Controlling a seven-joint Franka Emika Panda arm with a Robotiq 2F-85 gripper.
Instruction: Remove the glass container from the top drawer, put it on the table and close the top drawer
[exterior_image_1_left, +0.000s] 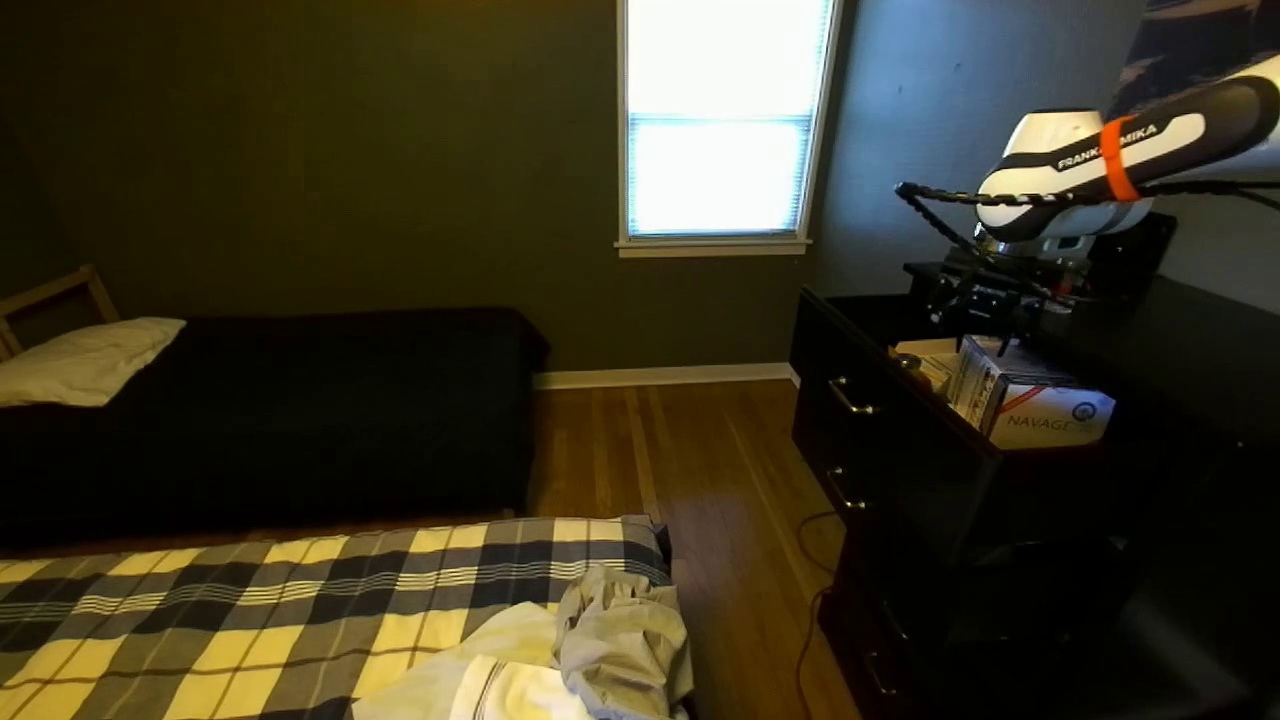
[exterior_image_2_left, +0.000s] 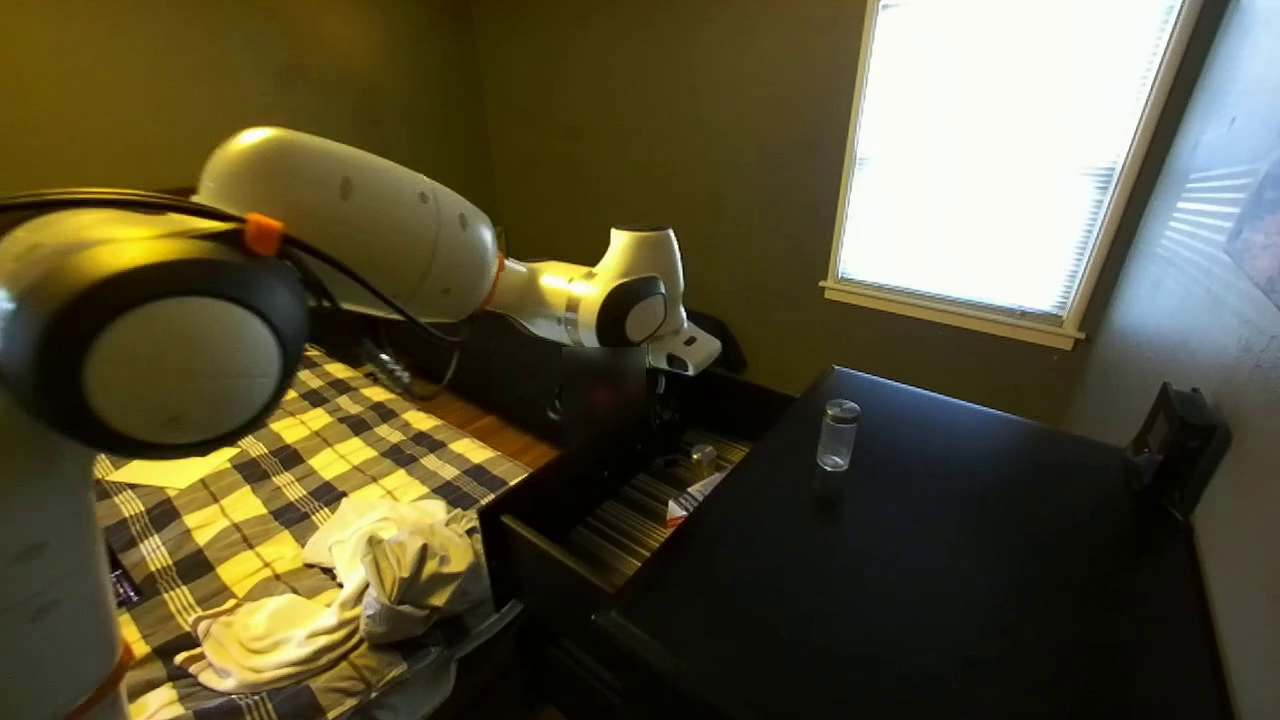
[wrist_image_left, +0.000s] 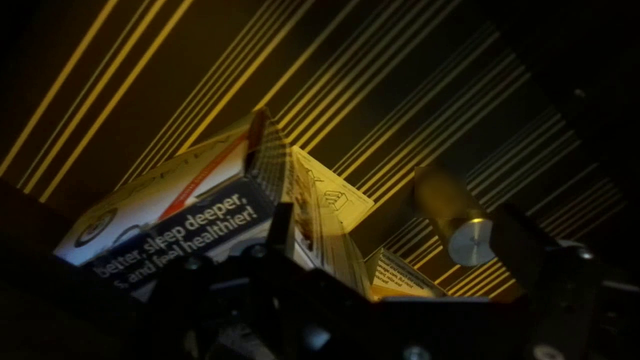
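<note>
Nearest in wrist view, we see claw (wrist_image_left: 395, 210) spread over pulled-out top drawer (exterior_image_1_left: 905, 440). Inside: white NAVAGE box (exterior_image_1_left: 1052, 418), silver-lidded container (wrist_image_left: 467, 241) near claw; whether they touch, we cannot tell. Farther, on table (exterior_image_2_left: 950, 560): glass container (exterior_image_2_left: 838, 442), lidded, upright, well apart from claw. Farthest, bright window (exterior_image_2_left: 1000, 150).

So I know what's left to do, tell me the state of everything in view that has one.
Top drawer: pulled open
Glass container: upright on the dresser top, lid on
Second container: inside that drawer, metal lid on
End effector: open, nothing seen gripped
Navage box: in the drawer; open or shut, cannot tell
Blind: lowered
Cloth heap: crumpled
</note>
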